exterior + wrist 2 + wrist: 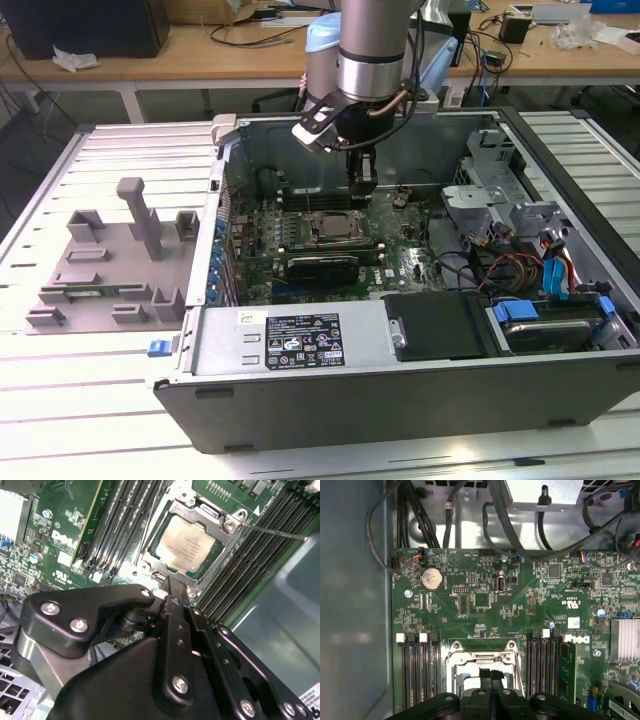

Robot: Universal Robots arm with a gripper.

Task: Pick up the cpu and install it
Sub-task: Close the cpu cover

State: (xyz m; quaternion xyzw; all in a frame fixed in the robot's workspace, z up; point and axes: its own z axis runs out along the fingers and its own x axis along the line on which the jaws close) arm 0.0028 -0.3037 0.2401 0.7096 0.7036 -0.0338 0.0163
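While I hang inside the open computer case (300, 345), its steel walls stand around me, and black cables (505, 510) loop past one edge of the green motherboard (485, 600). Dark memory slots (417, 665) run on both sides of the socket frame (210, 515). My pincer (171, 586) is pinched together, tips meeting, holding nothing, close by that frame's edge. Within the frame lies the cpu (187, 545), flat in its socket, silvery top plate faintly printed, with a thin darker rim.
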